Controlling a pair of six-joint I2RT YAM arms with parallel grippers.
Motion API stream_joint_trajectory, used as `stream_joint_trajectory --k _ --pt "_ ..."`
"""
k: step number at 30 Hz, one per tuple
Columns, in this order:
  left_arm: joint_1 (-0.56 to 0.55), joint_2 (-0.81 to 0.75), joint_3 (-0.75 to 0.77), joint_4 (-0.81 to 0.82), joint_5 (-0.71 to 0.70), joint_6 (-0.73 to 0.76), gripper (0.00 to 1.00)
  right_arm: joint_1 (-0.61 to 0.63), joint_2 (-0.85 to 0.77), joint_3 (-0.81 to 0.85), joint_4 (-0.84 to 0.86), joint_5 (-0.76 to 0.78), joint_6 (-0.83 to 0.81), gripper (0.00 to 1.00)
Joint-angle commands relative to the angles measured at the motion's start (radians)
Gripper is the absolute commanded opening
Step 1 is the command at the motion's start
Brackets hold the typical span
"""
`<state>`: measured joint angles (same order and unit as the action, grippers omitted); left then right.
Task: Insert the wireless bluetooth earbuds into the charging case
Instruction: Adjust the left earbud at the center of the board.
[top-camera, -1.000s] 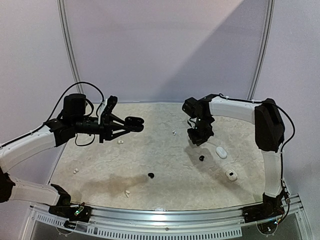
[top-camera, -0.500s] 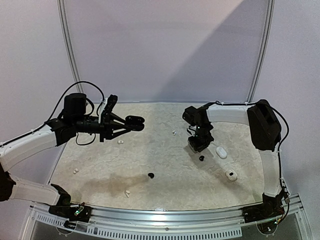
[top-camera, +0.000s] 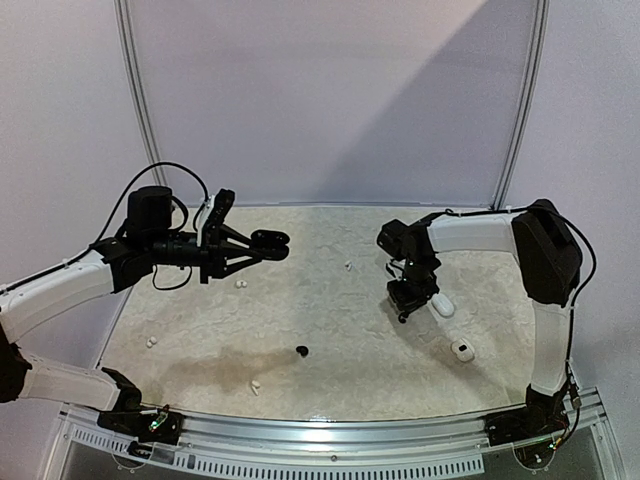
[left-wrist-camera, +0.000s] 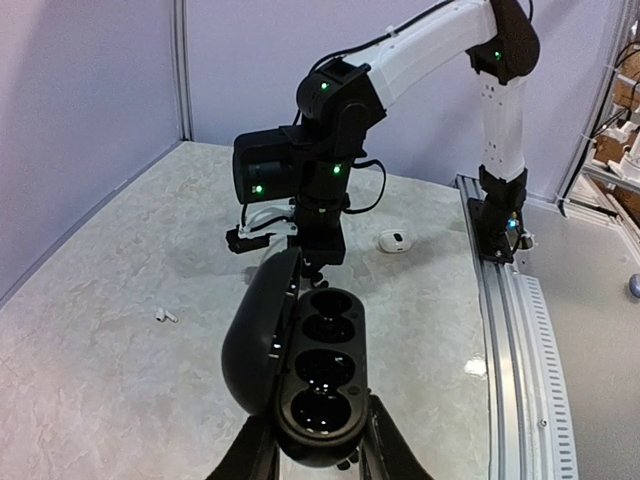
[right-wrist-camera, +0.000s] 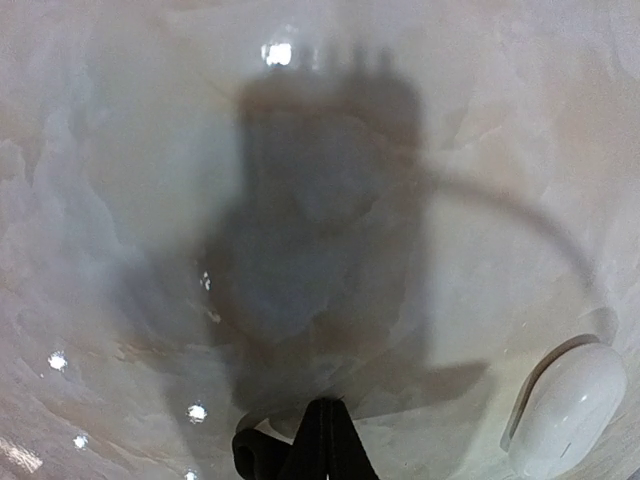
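Barely started. Gripping open, empty-socketed charging case (left-wrist-camera: 320, 370) aloft at left in left hand (left-wrist-camera: 318, 455); holding right hand (right-wrist-camera: 320, 440) closed, low beside white case (right-wrist-camera: 568, 410); leaving black earbud (top-camera: 302, 351), white earbud (top-camera: 152, 341) loose on bench (top-camera: 350, 335).

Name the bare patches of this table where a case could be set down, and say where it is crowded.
Bare: the far strip of table along the wall, and the middle between the black earbud and the far white earbud. Crowded: the right side, where the right gripper and two white cases cluster.
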<state>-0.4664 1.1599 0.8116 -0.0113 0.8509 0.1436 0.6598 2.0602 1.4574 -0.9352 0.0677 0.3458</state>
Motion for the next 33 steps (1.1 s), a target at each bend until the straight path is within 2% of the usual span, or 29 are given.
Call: stream_joint_trajectory --k 1,9,16,20,25,28,30,33 --pt "0.009 0.004 -0.015 0.014 -0.009 0.017 0.00 0.001 -0.034 -0.060 -0.036 -0.088 0.055 0.00" --pt "0.009 0.003 -0.015 0.014 -0.009 0.023 0.00 0.030 -0.066 -0.112 -0.051 -0.092 0.094 0.00" --pt "0.008 -0.002 -0.017 0.014 -0.009 0.024 0.00 0.029 -0.087 -0.142 -0.149 0.026 0.097 0.00" --pt "0.008 -0.002 -0.022 0.014 -0.009 0.024 0.00 0.016 -0.106 -0.096 -0.186 0.075 0.062 0.00" --pt "0.008 -0.003 -0.013 -0.014 -0.012 0.028 0.00 0.008 -0.112 0.010 -0.186 0.068 -0.043 0.01" --pt "0.008 -0.003 -0.006 -0.038 -0.013 0.035 0.00 0.009 -0.126 0.015 -0.109 0.003 -0.149 0.10" --pt "0.007 -0.002 0.002 -0.053 -0.015 0.040 0.00 0.010 -0.154 -0.005 -0.037 -0.073 -0.229 0.20" --pt "0.008 0.002 0.014 -0.069 -0.015 0.043 0.00 0.006 -0.166 -0.018 0.018 -0.161 -0.381 0.43"
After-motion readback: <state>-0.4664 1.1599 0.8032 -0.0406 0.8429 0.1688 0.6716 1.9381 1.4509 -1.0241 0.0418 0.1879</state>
